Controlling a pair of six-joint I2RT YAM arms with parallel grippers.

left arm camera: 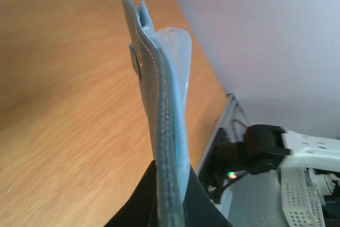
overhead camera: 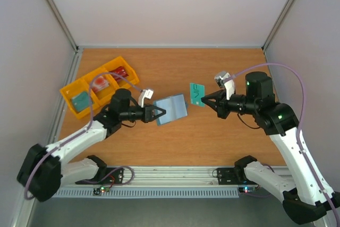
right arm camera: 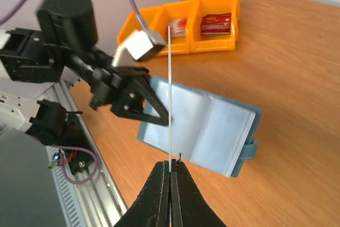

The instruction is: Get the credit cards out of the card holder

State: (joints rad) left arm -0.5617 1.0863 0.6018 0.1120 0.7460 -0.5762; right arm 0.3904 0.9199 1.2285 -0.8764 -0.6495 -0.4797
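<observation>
Yellow tray beyond card holder

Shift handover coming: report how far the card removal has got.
Done: cards already lie in the yellow tray. In hand: the left claw grips the blue card holder, the right claw holds a teal card clear of it. Left: setting that card down; whether the pockets hold more is unclear.

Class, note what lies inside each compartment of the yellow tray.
The yellow tray holds a teal card at one end, a red-and-white item in the middle and a red item at the other end. Anything beneath is covered.
</observation>
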